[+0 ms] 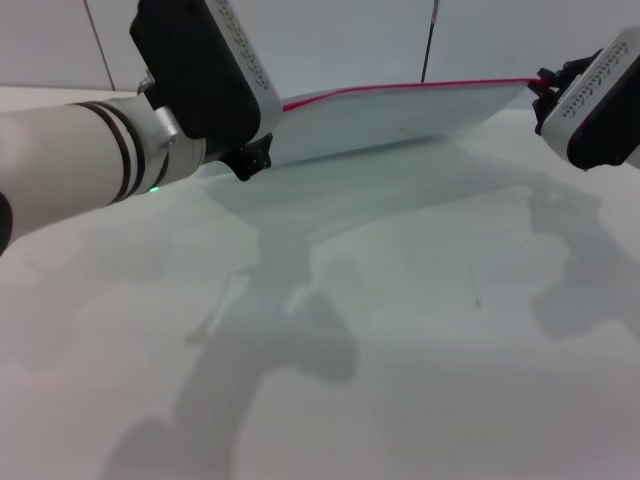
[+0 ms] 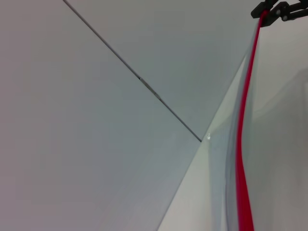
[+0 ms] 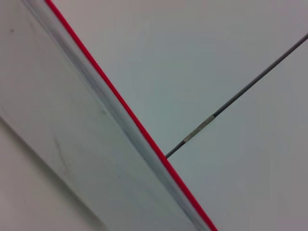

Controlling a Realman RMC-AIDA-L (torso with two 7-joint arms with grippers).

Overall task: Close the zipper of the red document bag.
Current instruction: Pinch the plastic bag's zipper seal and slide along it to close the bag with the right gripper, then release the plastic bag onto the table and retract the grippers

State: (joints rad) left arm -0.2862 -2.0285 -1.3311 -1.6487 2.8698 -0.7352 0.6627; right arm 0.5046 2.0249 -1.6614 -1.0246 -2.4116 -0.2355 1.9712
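The red document bag point(image 1: 400, 115) is a pale translucent pouch held up off the white table, stretched between my two grippers with its far right end higher. The zipper point(image 1: 420, 86) is a thin red strip along the bag's top edge. My left gripper point(image 1: 252, 158) is at the bag's left end, shut on it, and its body hides that corner. My right gripper point(image 1: 543, 84) pinches the zipper's right tip. In the left wrist view the zipper point(image 2: 243, 144) runs up to the right gripper's black fingers point(image 2: 275, 10). The right wrist view shows the zipper point(image 3: 126, 109) crossing diagonally.
The white table point(image 1: 420, 330) spreads under the bag, carrying the shadows of both arms. Behind it stands a pale wall with a dark panel seam point(image 1: 429, 45). My left forearm point(image 1: 70, 160) crosses the left side of the head view.
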